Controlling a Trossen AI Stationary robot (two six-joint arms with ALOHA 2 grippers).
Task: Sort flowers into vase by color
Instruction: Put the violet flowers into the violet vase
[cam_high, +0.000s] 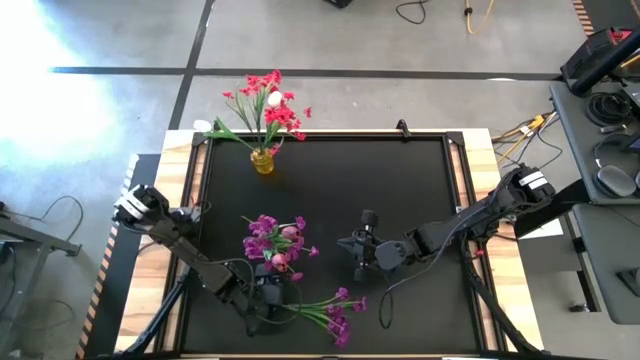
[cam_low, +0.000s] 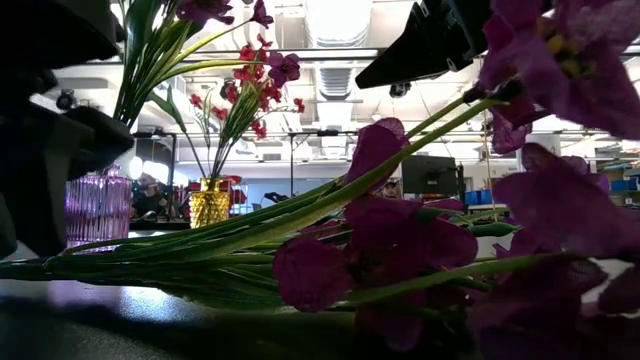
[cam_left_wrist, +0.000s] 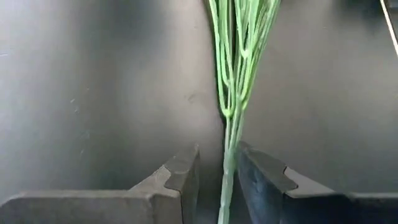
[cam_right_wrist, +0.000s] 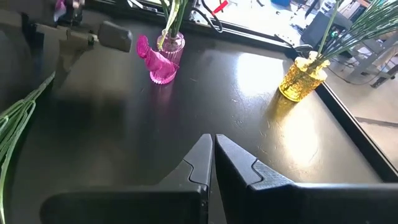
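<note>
A purple sprig (cam_high: 325, 310) lies flat on the black table near its front edge, blooms toward the right and stem end toward the left. My left gripper (cam_high: 268, 298) is down at that stem end and open, one finger on each side of the thin green stem (cam_left_wrist: 227, 134). A pink vase (cam_right_wrist: 163, 59) holds purple flowers (cam_high: 270, 238). A yellow vase (cam_high: 262, 160) at the far left holds red flowers (cam_high: 272, 105) and a white bud (cam_high: 274, 99). My right gripper (cam_high: 358, 245) hovers shut over the table's middle.
The black table top (cam_high: 400, 190) has a raised rim and wooden side strips. The pink vase stands just beyond my left gripper. Bare table lies between the two vases and to the right of my right gripper (cam_right_wrist: 213, 140).
</note>
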